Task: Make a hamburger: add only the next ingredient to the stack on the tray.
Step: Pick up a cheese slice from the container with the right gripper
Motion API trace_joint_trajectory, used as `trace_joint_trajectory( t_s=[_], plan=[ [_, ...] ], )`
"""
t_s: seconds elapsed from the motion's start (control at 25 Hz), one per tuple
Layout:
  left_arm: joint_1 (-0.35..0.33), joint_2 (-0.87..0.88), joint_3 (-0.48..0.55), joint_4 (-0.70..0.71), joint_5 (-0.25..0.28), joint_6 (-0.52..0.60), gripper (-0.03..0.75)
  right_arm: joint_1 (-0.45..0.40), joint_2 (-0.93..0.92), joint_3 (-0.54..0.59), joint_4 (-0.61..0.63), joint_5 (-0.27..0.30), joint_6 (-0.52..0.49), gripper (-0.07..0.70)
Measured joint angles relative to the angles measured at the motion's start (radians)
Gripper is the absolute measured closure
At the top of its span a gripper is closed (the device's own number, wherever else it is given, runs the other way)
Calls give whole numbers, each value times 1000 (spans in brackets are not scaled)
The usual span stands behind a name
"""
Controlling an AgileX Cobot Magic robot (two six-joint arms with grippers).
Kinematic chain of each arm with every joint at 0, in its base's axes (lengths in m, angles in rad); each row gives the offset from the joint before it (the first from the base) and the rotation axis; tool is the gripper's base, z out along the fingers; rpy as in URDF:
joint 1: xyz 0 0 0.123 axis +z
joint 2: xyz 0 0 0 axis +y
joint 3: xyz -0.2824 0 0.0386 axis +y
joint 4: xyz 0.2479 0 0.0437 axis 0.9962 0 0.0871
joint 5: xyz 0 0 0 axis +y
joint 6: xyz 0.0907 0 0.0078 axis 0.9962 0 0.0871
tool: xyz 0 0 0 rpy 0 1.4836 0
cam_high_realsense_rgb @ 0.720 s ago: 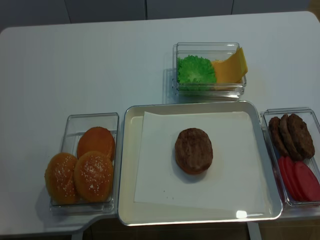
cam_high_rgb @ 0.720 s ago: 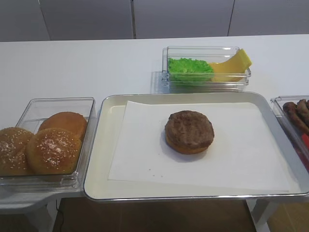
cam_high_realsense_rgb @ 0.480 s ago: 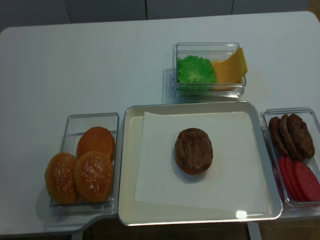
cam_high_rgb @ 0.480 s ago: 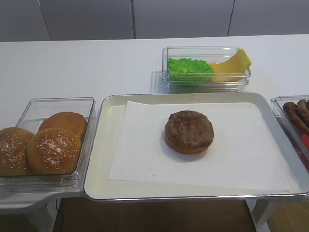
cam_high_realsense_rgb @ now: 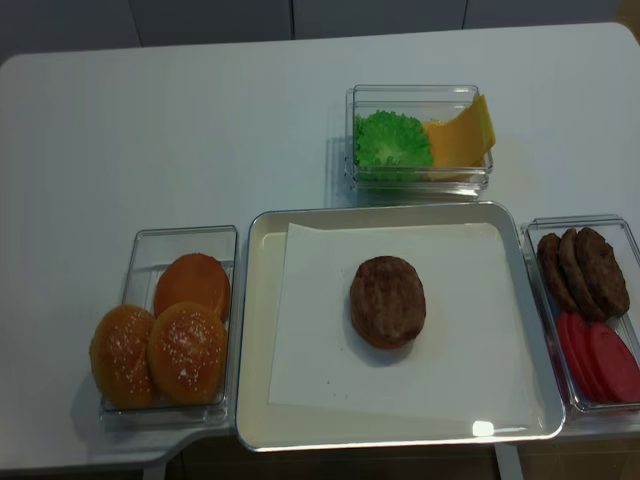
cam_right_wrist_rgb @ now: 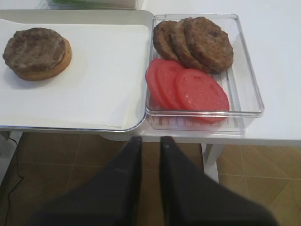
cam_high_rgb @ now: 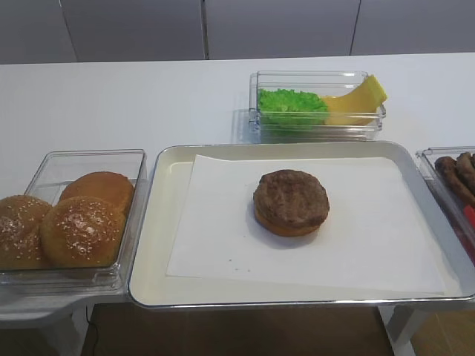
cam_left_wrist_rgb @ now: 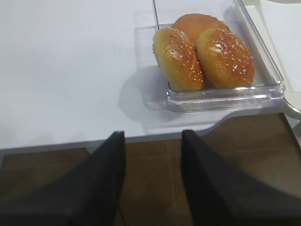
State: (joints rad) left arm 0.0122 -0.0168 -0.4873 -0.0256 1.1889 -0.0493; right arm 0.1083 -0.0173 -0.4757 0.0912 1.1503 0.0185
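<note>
Cheese (cam_high_realsense_rgb: 462, 134) leaning in far container (cam_high_realsense_rgb: 420, 176) beside lettuce (cam_high_realsense_rgb: 392, 140). Stack (cam_high_realsense_rgb: 387, 301) mid-tray (cam_high_realsense_rgb: 254, 330). Left jaws (cam_left_wrist_rgb: 153, 181) open, empty, off table (cam_left_wrist_rgb: 61, 70) edge. Right jaws (cam_right_wrist_rgb: 150, 162) nearly closed, empty, below tomato slices (cam_right_wrist_rgb: 188, 89).

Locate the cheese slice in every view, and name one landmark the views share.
Exterior high: cheese slice upper right, in the clear container beside the lettuce.
Realsense: cheese slice upper right of centre, same container, behind the tray.
Right wrist: not in view.
Left wrist: not in view.
Shared landmark: the patty stack, seen in the exterior high and realsense views and the right wrist view; absent from the left wrist view.
</note>
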Motion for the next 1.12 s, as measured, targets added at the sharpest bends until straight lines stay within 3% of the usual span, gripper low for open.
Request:
trace_joint_trajectory(
  t_s=[0.32, 0.76, 0.84, 1.0, 1.12],
  plan=[
    [0, 0, 0, 0, 0, 0, 417, 0, 0, 0, 0, 0, 0, 581],
    [0, 0, 0, 0, 0, 0, 417, 0, 0, 0, 2, -6, 0, 554],
    [0, 0, 0, 0, 0, 0, 416, 0, 0, -11, 4, -39, 0, 512],
    [0, 0, 0, 0, 0, 0, 417, 0, -1, -30, 25, -162, -12, 406],
    [0, 0, 0, 0, 0, 0, 416, 0, 37, -46, 39, -213, -18, 374]
  ],
)
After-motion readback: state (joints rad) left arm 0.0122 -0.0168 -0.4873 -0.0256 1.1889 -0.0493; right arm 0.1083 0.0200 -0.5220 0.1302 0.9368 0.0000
